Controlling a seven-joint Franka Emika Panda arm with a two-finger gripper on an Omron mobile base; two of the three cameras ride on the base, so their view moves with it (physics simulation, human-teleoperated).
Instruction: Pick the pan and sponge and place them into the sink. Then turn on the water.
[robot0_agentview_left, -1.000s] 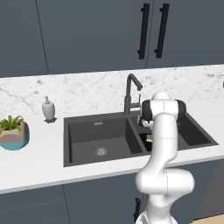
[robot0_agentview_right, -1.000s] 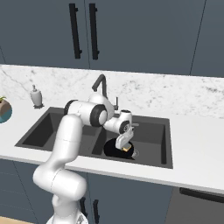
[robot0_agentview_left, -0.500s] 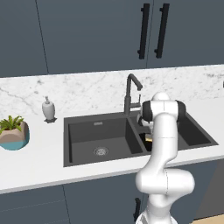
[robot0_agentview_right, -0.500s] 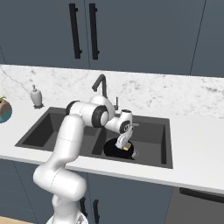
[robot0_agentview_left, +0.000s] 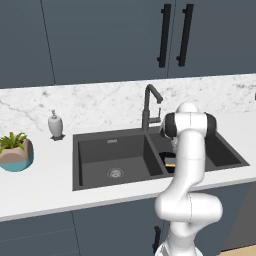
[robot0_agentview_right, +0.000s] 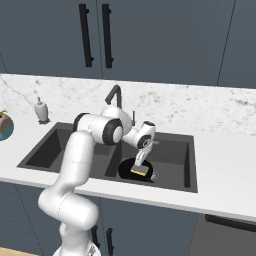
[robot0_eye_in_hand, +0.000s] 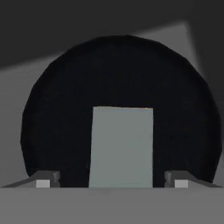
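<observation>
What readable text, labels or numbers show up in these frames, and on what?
None readable in any view.
Soap bottle: plain, no label.
Cabinet doors: blank, bare handles.
Sponge: no print on its grey face; it lies on the pan in the sink.
Faucet: no markings.
Plant pot: no markings.

place: kitchen | cues: sink (robot0_agentview_left: 90, 172), faucet (robot0_agentview_left: 149, 106), marble counter (robot0_agentview_left: 40, 186), cabinets (robot0_agentview_left: 100, 40)

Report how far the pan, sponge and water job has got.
Done: the pan lies in the sink's right basin. In hand: the sponge sits on the pan between the open gripper's fingertips, clear of both. Left: no water runs from the faucet.
</observation>
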